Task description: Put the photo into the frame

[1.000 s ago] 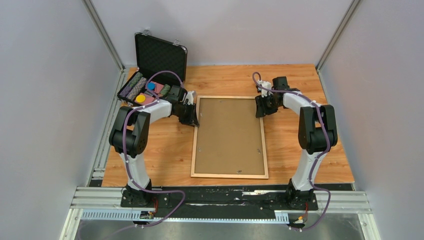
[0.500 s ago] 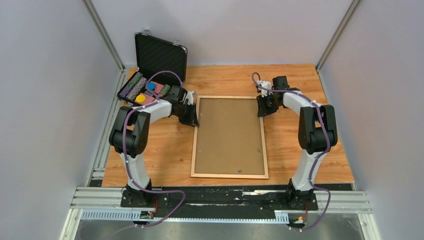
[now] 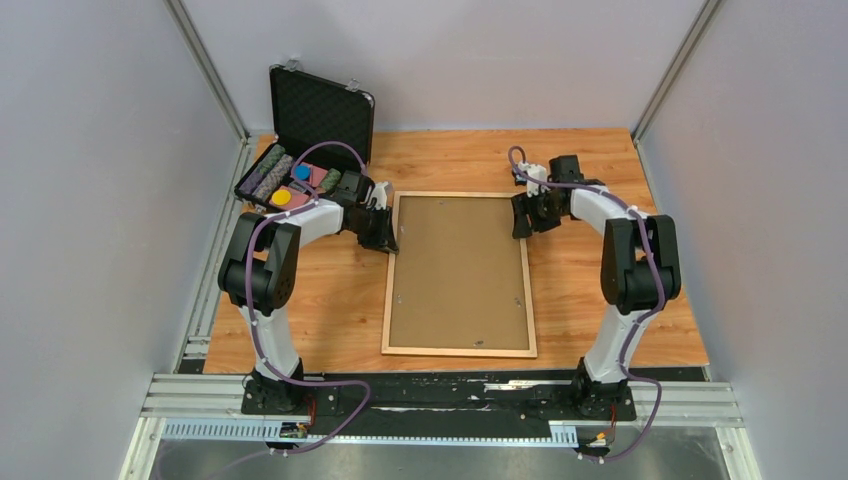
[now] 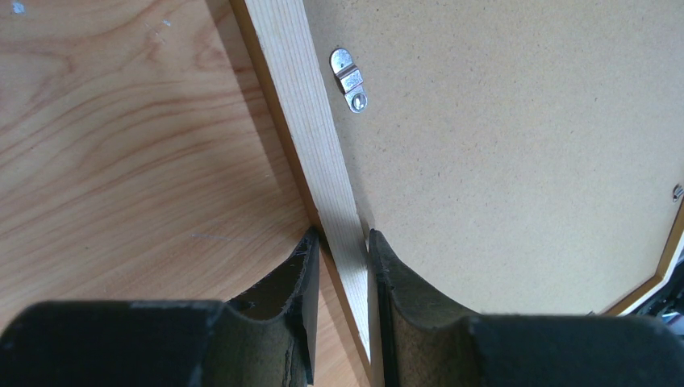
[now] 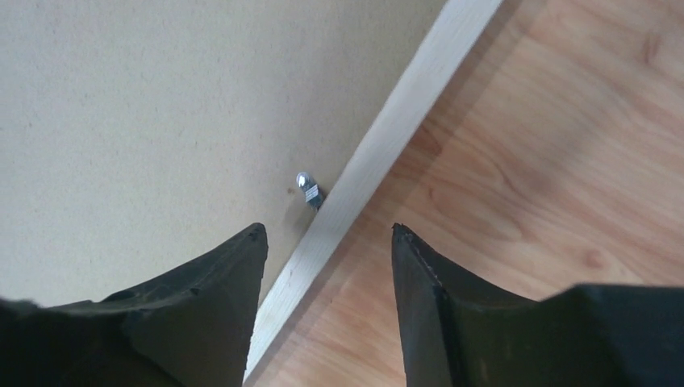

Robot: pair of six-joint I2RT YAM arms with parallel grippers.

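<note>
Rightward, toward 3 o'clock, the right arm's elbow has swung slightly, and the right end effector [image 5: 327, 234] has spread wider. Nearest, the thin light-brown wooden rectangular picture frame [image 3: 458, 351] lies back-up mid-counter [image 3: 600, 170], its long axis running 6 to 12 o'clock, with a flat brown backing board [image 3: 458, 270] filling it. No photo shows; whether it sits beneath the board cannot be told. Farther on, the left end effector [image 4: 343, 258] pinches the frame's 9 o'clock rail. The right one straddles the 3 o'clock rail, apparently without touching it, a small silver turn clip [image 5: 307, 188] just ahead. Farthest, at 11 o'clock, a black foam-lined case [image 3: 320, 105] stands open.
</note>
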